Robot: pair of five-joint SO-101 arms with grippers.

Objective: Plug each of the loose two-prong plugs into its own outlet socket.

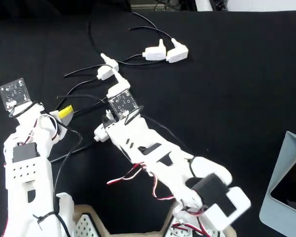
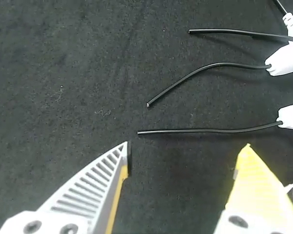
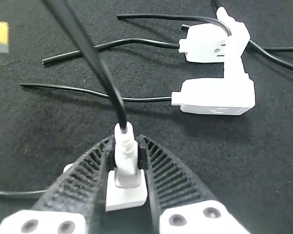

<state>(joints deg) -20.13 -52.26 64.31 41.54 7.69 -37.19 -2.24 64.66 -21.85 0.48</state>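
My right gripper [image 3: 126, 141] is shut on a white two-prong plug [image 3: 127, 185] whose black cord rises past the camera. Just beyond it lie a white outlet socket [image 3: 215, 97] and a second white piece [image 3: 205, 44] on black cords. From above, the held plug [image 1: 117, 89] sits at the tip of the centre arm, with those white pieces [image 1: 106, 72] just past it. My left gripper [image 2: 185, 156] stands open over bare black cloth, with its grey finger [image 2: 107, 170] and yellow finger [image 2: 254, 180] wide apart. Loose cord ends [image 2: 149, 104] lie ahead of it.
Two more white connectors [image 1: 155, 53] [image 1: 177, 53] lie side by side at the back, cords lying on the table. A grey box [image 1: 286, 182] stands at the right edge. The black cloth [image 1: 237, 98] covers the table, with open room on the right.
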